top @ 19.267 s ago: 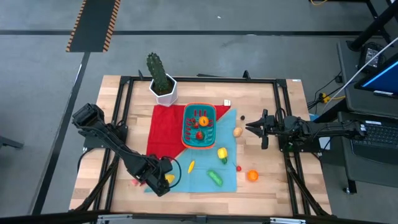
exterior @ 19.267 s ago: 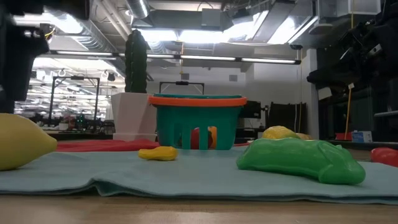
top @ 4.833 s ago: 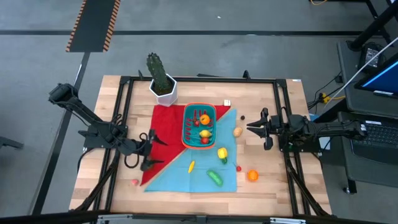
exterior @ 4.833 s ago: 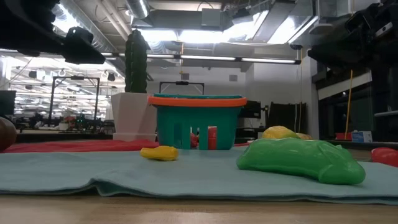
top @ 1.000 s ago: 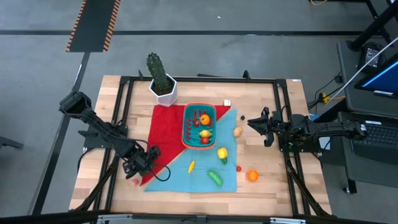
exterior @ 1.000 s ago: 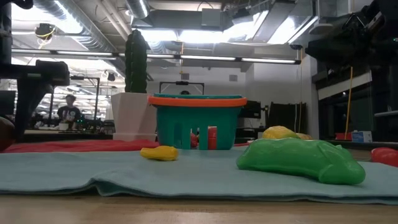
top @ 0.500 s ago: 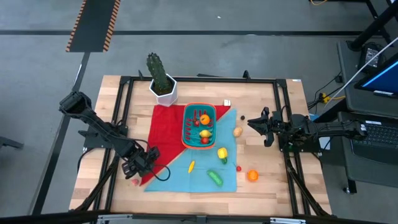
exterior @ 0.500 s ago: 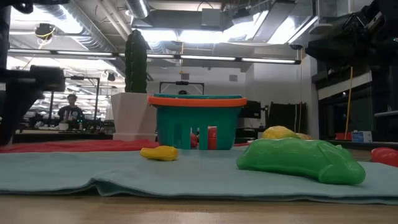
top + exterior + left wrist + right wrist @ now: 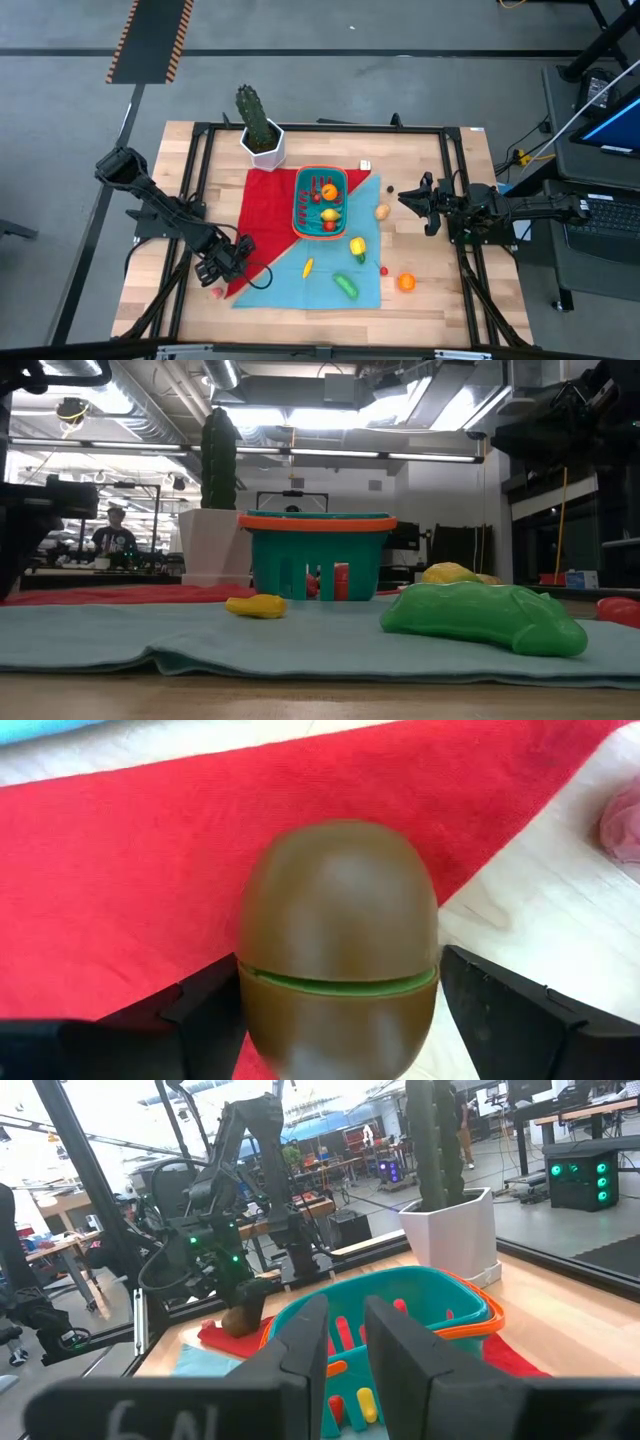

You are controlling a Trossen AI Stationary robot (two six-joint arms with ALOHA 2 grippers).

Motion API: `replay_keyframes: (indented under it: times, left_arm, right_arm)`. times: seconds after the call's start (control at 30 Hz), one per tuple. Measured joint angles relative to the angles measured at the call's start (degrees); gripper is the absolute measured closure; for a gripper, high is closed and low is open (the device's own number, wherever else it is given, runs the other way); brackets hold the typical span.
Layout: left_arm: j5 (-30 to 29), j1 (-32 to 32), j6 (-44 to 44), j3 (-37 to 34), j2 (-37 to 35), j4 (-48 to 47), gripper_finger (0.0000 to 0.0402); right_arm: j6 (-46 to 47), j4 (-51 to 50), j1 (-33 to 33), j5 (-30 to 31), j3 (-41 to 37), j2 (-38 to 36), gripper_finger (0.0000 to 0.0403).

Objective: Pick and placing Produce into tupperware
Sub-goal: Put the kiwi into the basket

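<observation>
Left claw [image 9: 338, 1010] around brown kiwi [image 9: 338, 945], green seam, egg-shaped

Wooden table [image 9: 430, 170]: red cloth [image 9: 265, 205], teal cloth [image 9: 320, 275], cactus pot [image 9: 262, 145], orange [image 9: 406, 283].

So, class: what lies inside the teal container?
Inside the tupperware, an orange, a yellow and two red pieces show; anything beneath them is covered.
</observation>
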Motion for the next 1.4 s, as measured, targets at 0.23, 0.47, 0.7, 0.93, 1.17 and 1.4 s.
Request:
replay_keyframes:
  times: [0.23,0.47,0.7,0.93,1.17,1.4]
  left_arm:
    - [-1.24,-0.02,0.14,2.44,0.09,-1.93,0.0100]
    - [-0.93,-0.02,-0.02,2.44,0.09,-1.78,0.0100]
    - [-0.85,-0.02,-1.25,2.44,0.09,-1.94,0.0111]
    - [0.66,-0.02,-1.51,2.47,0.07,-1.51,0.0176]
    - [1.01,-0.02,-3.19,2.47,0.04,-1.37,0.0179]
    - [-0.14,-0.02,-7.57,2.49,0.02,-2.39,0.0179]
  right_arm:
    - [-0.04,-0.11,0.01,0.00,0.02,0.00,0.0330]
    - [-0.02,-0.81,0.00,0.00,0.00,0.02,0.0330]
    - [-0.02,-0.79,0.00,0.00,0.00,0.00,0.0330]
    - [0.07,-1.49,0.02,0.00,0.00,0.00,0.0330]
    - [0.15,-1.73,0.00,0.00,0.00,0.00,0.0330]
    - [0.11,-1.86,0.02,0.00,0.00,0.01,0.0330]
